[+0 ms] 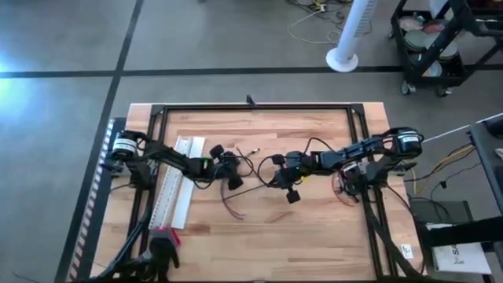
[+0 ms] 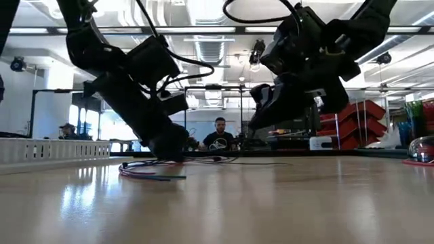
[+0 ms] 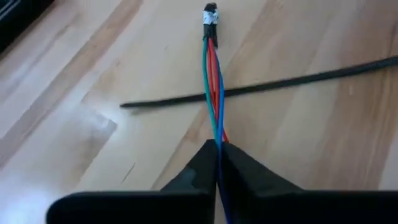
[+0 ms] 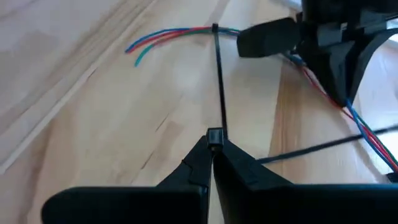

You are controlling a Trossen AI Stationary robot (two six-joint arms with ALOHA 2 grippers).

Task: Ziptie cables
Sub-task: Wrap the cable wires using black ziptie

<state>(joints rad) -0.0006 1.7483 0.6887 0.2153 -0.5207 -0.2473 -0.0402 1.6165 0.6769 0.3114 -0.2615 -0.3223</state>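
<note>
Across the wooden table [image 1: 259,228], framed by a black rail [image 1: 259,107], both dark arms are stretched toward the middle. At the left side a long white flat strip [image 1: 174,185] is laid lengthwise, with a red-handled tool [image 1: 165,233] near its front end.

The left gripper [image 1: 233,179] is lowered to the board left of centre, and its fingers [image 3: 245,169] are seen pressed together on the cables [image 3: 213,81], a thin bundle of red, green and blue wires with a small pale end [image 3: 209,17] lying farther out. The right gripper [image 1: 289,191] is held just right of centre, apart from the left one; its fingers [image 4: 194,163] are closed tight on the small square head of a black zip tie [image 4: 219,81]. The tie's strap is stretched away from that head to the cables [image 4: 180,32] and is seen crossing them close beside the left gripper [image 4: 264,37]. A second black strap [image 3: 261,87] is laid across the cables on the wood.
</note>
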